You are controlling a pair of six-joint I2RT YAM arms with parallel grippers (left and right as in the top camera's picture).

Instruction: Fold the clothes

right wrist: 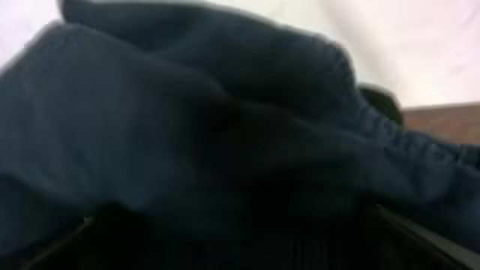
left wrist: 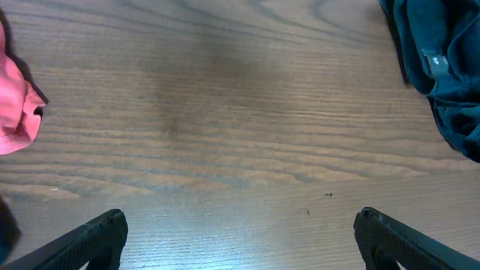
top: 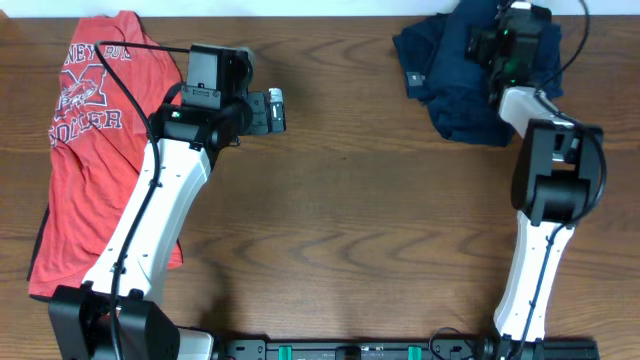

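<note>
The clothes are a crumpled heap of dark navy fabric (top: pixel 450 75) at the table's far right. The heap also shows at the right edge of the left wrist view (left wrist: pixel 442 67), with a small label on it. My right gripper (top: pixel 500 45) is pushed down into the heap. Navy cloth (right wrist: pixel 225 127) fills its wrist view, and its fingers (right wrist: pixel 240 225) show only faintly, wide apart at the lower corners. My left gripper (top: pixel 278 110) hovers over bare wood left of centre. It is open and empty (left wrist: pixel 240 232).
A red T-shirt (top: pixel 95 130) with white lettering lies spread along the table's left side, partly under my left arm. Its edge shows in the left wrist view (left wrist: pixel 15 112). Bare wooden table (top: pixel 350 200) lies between the two arms.
</note>
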